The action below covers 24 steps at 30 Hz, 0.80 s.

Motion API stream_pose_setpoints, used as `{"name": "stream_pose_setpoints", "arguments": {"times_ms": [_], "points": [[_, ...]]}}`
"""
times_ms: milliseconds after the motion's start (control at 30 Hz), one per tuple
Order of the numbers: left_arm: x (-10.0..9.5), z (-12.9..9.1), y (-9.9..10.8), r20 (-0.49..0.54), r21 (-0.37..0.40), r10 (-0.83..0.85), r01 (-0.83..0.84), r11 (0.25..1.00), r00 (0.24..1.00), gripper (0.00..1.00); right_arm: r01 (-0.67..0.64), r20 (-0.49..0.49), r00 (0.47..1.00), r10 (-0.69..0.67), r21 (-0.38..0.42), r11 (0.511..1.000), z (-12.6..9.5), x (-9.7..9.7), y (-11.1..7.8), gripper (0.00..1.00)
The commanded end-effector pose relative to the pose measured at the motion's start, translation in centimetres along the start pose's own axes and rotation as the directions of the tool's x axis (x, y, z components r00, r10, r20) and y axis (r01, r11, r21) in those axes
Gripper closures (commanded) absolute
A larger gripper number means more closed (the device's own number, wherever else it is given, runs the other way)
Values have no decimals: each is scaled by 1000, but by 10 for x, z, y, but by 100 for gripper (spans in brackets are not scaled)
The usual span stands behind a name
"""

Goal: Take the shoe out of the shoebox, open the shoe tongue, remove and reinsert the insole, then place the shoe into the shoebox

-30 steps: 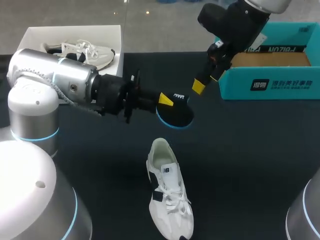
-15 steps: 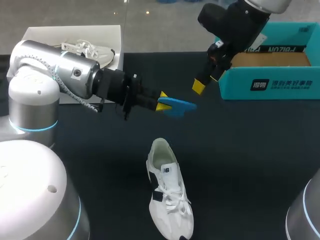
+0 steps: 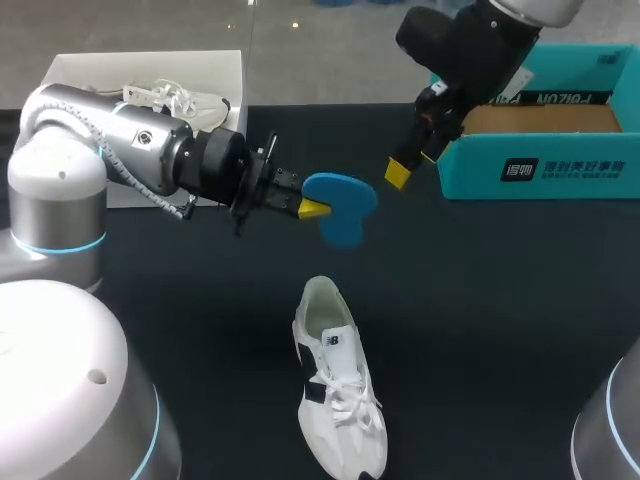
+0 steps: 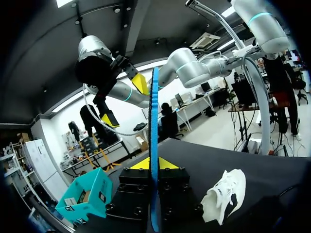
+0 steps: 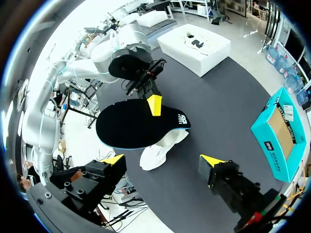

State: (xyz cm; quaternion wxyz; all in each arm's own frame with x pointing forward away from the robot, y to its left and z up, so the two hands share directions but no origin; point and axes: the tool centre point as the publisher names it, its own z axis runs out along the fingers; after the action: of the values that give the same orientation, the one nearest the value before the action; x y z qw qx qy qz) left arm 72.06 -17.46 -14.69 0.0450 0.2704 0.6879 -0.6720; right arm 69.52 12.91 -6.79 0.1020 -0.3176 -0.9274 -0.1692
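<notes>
White box (image 3: 75, 70) (second sneaker (image 3: 205, 108) inside) on dark table (image 3: 500, 300).

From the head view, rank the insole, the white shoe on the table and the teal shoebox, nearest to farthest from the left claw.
1. The insole, clamped in the left claw itself.
2. The white shoe, lying on the table on the robot's side of that claw.
3. The teal shoebox, off at the table's far right.
</notes>
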Motion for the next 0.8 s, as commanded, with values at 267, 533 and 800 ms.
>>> {"name": "stream_pose_setpoints", "arguments": {"times_ms": [267, 533, 800], "points": [[-1, 1, 4, -5, 6, -1, 1, 1000, 1000, 100, -1, 0, 1000, 1, 4, 1000, 1, 0, 2, 0], [-12, -3, 8, -24, 17, -235, 235, 972, 972, 100, -1, 0, 1000, 1, 4, 1000, 1, 0, 2, 0], [-26, -5, 14, -20, 20, -480, 481, 877, 877, 100, -1, 0, 1000, 1, 4, 1000, 1, 0, 2, 0]]}}
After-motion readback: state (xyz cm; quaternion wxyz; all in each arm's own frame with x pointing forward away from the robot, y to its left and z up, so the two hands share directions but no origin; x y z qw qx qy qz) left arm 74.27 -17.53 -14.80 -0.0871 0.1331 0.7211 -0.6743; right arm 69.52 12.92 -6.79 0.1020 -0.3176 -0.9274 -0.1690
